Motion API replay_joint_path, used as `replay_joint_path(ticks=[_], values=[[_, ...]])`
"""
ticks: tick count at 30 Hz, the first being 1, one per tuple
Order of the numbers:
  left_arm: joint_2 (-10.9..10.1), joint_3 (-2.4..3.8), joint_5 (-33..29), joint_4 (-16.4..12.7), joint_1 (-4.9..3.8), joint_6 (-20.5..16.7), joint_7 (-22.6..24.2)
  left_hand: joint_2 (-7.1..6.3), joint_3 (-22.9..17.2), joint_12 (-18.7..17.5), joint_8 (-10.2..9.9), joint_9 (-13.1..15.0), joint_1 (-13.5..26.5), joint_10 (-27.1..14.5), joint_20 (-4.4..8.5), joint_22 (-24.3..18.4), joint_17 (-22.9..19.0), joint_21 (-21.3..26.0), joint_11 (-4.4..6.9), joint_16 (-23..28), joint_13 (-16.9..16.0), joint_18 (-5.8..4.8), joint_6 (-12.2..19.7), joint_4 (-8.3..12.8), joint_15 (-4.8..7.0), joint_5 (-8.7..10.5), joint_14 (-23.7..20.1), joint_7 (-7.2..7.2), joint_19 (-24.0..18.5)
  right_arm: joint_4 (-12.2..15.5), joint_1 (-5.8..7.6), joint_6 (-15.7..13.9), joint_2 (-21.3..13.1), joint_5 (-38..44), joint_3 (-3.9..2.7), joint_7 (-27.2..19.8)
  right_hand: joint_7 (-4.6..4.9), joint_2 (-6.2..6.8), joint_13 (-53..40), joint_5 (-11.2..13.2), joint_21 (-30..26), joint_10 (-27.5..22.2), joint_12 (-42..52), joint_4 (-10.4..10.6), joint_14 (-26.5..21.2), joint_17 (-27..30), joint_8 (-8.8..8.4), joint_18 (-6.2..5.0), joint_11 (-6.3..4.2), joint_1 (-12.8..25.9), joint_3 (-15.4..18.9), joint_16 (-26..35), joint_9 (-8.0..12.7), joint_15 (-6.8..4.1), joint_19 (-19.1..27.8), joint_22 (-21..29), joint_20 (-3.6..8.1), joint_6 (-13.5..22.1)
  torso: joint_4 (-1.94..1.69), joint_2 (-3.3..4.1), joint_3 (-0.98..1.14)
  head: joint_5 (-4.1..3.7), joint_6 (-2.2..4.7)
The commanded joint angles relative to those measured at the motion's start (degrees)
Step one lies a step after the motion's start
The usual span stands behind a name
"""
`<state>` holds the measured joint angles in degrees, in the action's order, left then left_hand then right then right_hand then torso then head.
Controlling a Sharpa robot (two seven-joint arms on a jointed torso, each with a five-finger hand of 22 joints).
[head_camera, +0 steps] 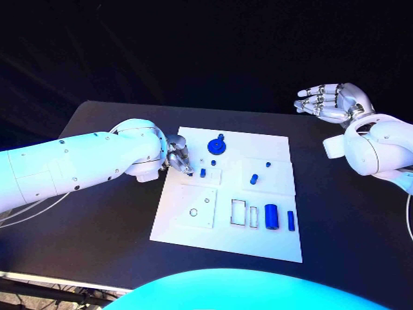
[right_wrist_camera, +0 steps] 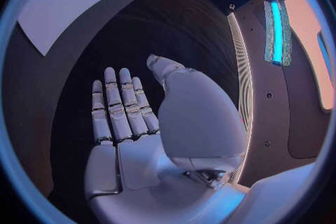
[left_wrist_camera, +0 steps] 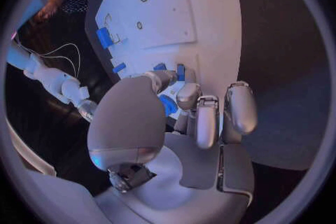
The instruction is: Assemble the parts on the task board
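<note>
A: Item one, the task board (head_camera: 262, 145)?

B: White plate, lying at the middle of the black table (head_camera: 104, 123). It is carrying several blue parts: a round blue knob piece (head_camera: 216, 146) at the far edge, a small blue peg (head_camera: 202, 172) left of centre, another small peg (head_camera: 254, 179) just right of it, and a blue cylinder (head_camera: 271, 216) with a narrow blue bar (head_camera: 291, 220) lying beside it near the right front. A rectangular slot (head_camera: 238, 212) is sitting open just left of the cylinder.

A: Item two, the left hand (head_camera: 177, 155)?

B: Reaching over the board's far left corner, fingers curling down close to the small peg there. In the left wrist view the fingertips (left_wrist_camera: 187, 95) are gathering around a blue piece (left_wrist_camera: 168, 105), but whether they are actually gripping it I cannot tell.

A: Item three, the right hand (head_camera: 330, 101)?

B: Hanging well apart from the board, off the table's far right, fingers close together and holding nothing; the right wrist view is showing the palm (right_wrist_camera: 133, 123) bare.

A: Step in hand?

B: Judging by position, the left hand is working on a small part at the board's far left, picking or seating it.

A: Next move?

B: Likely a release of that piece, keeping it upright.
</note>
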<state>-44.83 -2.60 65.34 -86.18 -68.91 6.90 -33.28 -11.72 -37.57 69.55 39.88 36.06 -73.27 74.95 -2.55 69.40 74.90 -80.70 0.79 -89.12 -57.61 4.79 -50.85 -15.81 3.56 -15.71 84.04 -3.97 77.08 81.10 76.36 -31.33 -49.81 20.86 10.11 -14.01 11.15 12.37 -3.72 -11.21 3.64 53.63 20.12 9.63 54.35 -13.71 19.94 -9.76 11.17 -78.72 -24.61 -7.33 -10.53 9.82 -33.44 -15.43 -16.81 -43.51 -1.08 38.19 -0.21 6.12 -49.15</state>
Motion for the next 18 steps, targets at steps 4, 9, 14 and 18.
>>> replay_joint_path(ticks=[4,9,14,18], values=[[0.1,-0.09,0.0,-0.1,0.2,1.8,0.1,0.23,-7.4,0.4,0.3,3.9,-0.1,0.4,-0.09,0.0,12.8,-0.1,0.05,0.3,-0.1,-0.25,-0.4,7.1,0.3,-0.1,5.3,0.6,0.2,0.0,-0.08,0.9,0.0,0.6,0.0,-0.4,3.8,-0.28,0.1,0.0,0.0,0.0,-0.4,-0.4,-0.2,0.1,-0.33,-0.32,0.21,0.3,0.0,0.3,0.1,0.13,-0.3,0.1,0.09,-0.3,0.0,0.05,0.02,0.04,0.02],[0.3,-0.1,-0.3,0.0,0.2,2.1,0.0,0.2,-7.5,0.4,0.3,3.9,-0.1,0.4,-0.09,0.0,12.8,-0.1,0.05,0.2,-0.2,-0.25,-0.4,7.1,0.3,-0.09,5.3,0.6,0.2,0.0,-0.1,0.9,0.1,0.6,0.0,-0.4,3.8,-0.28,0.1,0.0,0.0,0.0,-0.4,-0.4,-0.2,0.1,-0.33,-0.32,0.21,0.3,0.0,0.3,0.1,0.13,-0.3,0.1,0.09,-0.3,0.02,0.07,0.09,0.04,-0.08],[0.4,-0.11,-1.2,0.2,0.21,2.6,-0.1,0.15,-7.8,1.0,0.6,4.1,0.6,0.9,-0.07,0.0,12.9,-0.1,0.06,0.2,-1.0,-0.27,-0.6,7.0,0.31,-0.14,5.3,0.65,0.2,0.0,-0.11,1.0,0.1,0.6,0.0,-0.4,3.8,-0.28,0.1,0.0,0.0,0.0,-0.4,-0.4,-0.2,0.1,-0.33,-0.32,0.21,0.3,0.0,0.3,0.1,0.13,-0.3,0.1,0.09,-0.3,0.06,0.06,0.12,0.08,-0.12],[0.6,-0.15,-1.8,0.4,0.21,2.6,-0.2,-0.3,-7.9,1.3,1.0,4.4,1.8,1.2,-0.01,0.1,12.9,-0.2,0.23,0.2,-1.5,-0.29,-1.0,6.6,0.42,-0.05,5.4,0.89,0.2,0.0,-0.11,1.0,0.0,0.6,0.0,-0.4,3.8,-0.28,0.1,0.0,0.0,0.0,-0.4,-0.4,-0.2,0.1,-0.33,-0.32,0.21,0.3,0.0,0.3,0.1,0.13,-0.3,0.1,0.09,-0.3,0.07,0.06,0.14,0.04,-0.17]])
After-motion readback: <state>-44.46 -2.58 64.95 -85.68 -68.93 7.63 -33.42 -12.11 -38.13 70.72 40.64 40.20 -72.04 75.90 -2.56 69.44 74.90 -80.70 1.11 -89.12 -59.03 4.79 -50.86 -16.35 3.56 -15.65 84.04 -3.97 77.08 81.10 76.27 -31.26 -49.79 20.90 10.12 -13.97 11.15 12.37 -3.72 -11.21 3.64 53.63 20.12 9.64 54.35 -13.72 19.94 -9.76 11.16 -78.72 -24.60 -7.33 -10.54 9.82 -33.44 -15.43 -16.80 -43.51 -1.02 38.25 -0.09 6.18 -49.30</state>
